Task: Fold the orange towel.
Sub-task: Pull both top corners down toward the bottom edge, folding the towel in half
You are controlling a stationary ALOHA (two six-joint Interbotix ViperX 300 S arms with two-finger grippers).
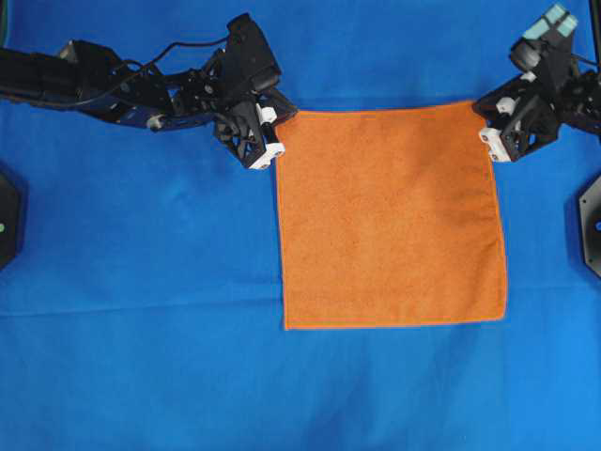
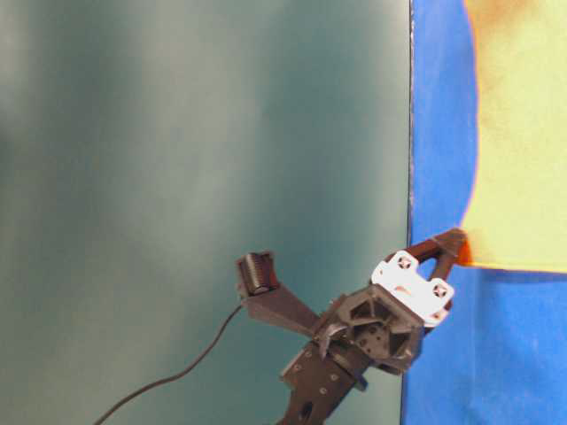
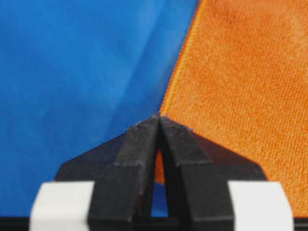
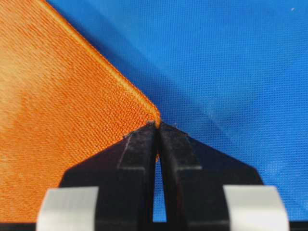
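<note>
The orange towel (image 1: 390,216) lies flat and square on the blue cloth (image 1: 141,310). My left gripper (image 1: 282,130) is at its far left corner. In the left wrist view the gripper (image 3: 160,118) is shut, with a strip of the towel (image 3: 240,86) showing between the fingers. My right gripper (image 1: 479,117) is at the far right corner. In the right wrist view the gripper (image 4: 157,124) is shut on the hem tip of the towel (image 4: 62,110). The table-level view shows one gripper's fingertips (image 2: 454,241) on a corner of the towel (image 2: 523,133), which looks washed out to yellow.
The large blue cloth covers the whole table under the towel. Black fixtures sit at the left edge (image 1: 7,221) and the right edge (image 1: 592,225). Both arms reach in from the far corners.
</note>
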